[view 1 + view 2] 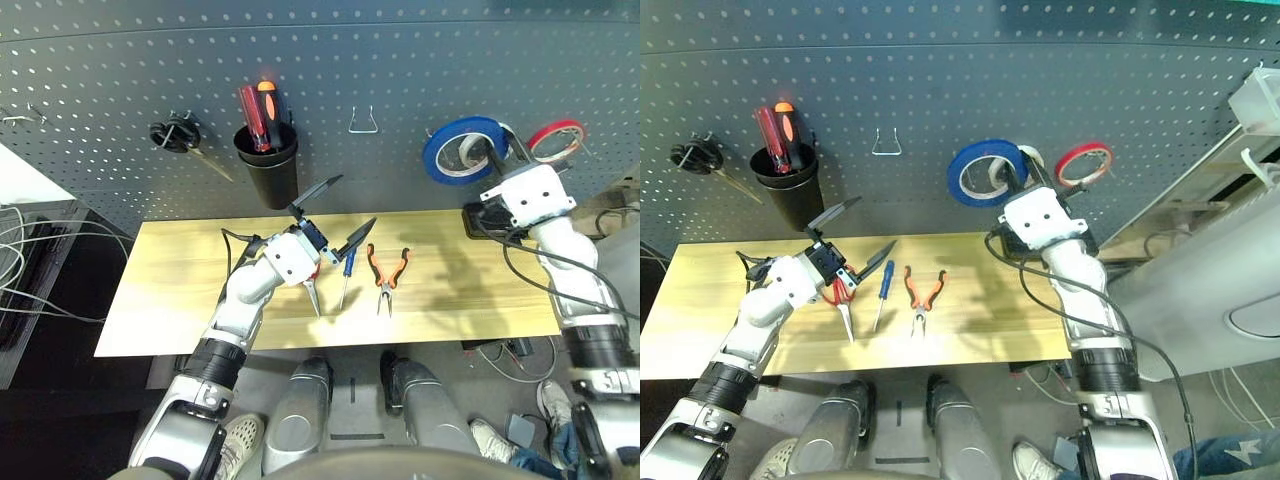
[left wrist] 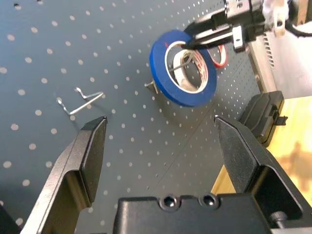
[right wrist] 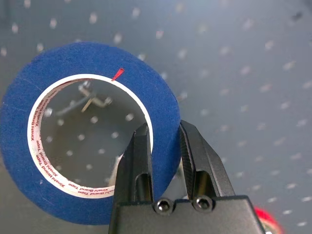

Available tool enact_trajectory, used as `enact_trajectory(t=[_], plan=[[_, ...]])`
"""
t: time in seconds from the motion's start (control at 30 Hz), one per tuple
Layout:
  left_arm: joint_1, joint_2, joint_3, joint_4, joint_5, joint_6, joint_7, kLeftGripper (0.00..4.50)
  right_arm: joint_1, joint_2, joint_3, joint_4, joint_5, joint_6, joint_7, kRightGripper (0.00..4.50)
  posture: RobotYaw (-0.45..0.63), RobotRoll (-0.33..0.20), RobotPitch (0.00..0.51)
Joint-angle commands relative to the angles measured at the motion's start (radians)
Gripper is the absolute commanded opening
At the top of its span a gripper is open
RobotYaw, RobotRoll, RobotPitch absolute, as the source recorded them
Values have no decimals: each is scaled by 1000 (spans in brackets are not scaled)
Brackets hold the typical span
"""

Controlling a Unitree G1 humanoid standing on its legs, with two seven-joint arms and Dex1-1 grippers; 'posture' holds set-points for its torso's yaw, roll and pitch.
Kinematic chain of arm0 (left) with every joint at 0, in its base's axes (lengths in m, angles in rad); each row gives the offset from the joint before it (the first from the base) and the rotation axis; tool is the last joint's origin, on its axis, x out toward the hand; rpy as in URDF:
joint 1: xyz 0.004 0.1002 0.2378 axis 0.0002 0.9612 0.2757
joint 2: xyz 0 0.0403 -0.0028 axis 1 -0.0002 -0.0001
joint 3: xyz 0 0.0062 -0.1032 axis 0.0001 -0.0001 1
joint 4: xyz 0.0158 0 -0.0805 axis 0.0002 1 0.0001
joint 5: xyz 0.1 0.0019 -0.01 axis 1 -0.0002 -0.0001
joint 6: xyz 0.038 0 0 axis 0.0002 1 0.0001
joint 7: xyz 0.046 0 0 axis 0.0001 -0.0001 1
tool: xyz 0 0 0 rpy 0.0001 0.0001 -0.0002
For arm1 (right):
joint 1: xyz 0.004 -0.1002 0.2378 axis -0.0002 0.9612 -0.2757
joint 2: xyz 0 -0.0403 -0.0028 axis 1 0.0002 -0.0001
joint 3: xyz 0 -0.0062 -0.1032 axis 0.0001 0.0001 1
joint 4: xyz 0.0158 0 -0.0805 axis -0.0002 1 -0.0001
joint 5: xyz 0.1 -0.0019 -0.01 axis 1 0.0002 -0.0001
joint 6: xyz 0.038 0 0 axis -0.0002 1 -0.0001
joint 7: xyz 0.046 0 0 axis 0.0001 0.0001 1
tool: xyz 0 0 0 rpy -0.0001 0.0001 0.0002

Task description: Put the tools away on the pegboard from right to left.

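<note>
The blue tape roll (image 1: 445, 155) is held up against the dark grey pegboard (image 1: 400, 60), with my right gripper (image 3: 163, 146) shut on its wall. A metal hook (image 3: 92, 101) shows through the roll's hole; I cannot tell whether the roll hangs on it. On the wooden table (image 1: 180, 290) lie the orange-and-black pliers (image 1: 388, 272), the slim blue-handled screwdriver (image 1: 346, 272) and the red-handled scissors (image 1: 844, 312). My left gripper (image 1: 338, 215) hovers open high above the table, its fingers pointing at the board.
A white tape roll (image 1: 478, 148) sits behind the blue one and a red roll (image 1: 556, 140) hangs to its right. A bare wire hook (image 1: 363, 122), a black cup (image 1: 270, 170) holding screwdrivers and black-handled scissors (image 1: 175, 135) are on the board. A black box (image 1: 487, 222) lies at the table's right end.
</note>
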Motion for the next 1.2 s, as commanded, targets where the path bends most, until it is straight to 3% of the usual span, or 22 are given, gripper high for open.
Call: enact_trajectory(t=[0.03,0.13,0.4,0.53,0.77,0.9,1.0,1.1,1.2], plan=[[26,5,-15,-20,-1,28,-18,4500,-24,14,18,56,-5,-4,-9,700,122,0,205],[53,13,-27,-41,6,120,-37,4500,11,31,29,13,28,6,33,1740,132,0,210],[77,27,-21,-110,46,294,-21,4500,274,21,103,-239,77,112,208,4468,130,0,221],[72,41,-36,-121,56,384,-45,4500,346,34,117,-311,132,320,296,4468,118,0,227],[42,74,-81,-133,52,559,-150,4500,316,111,101,-430,261,848,365,4468,113,0,238],[14,77,-85,-145,47,599,-173,4500,242,264,-2,-486,407,1323,294,4468,119,0,243],[11,77,-86,-156,42,604,-182,4500,183,354,-75,-483,440,1546,219,4468,127,0,247],[23,82,-90,-168,37,585,-198,4500,134,439,-134,-445,445,1658,137,4468,140,0,247],[39,86,-94,-179,37,574,-208,4500,107,463,-146,-402,432,1698,88,4468,153,0,247]])
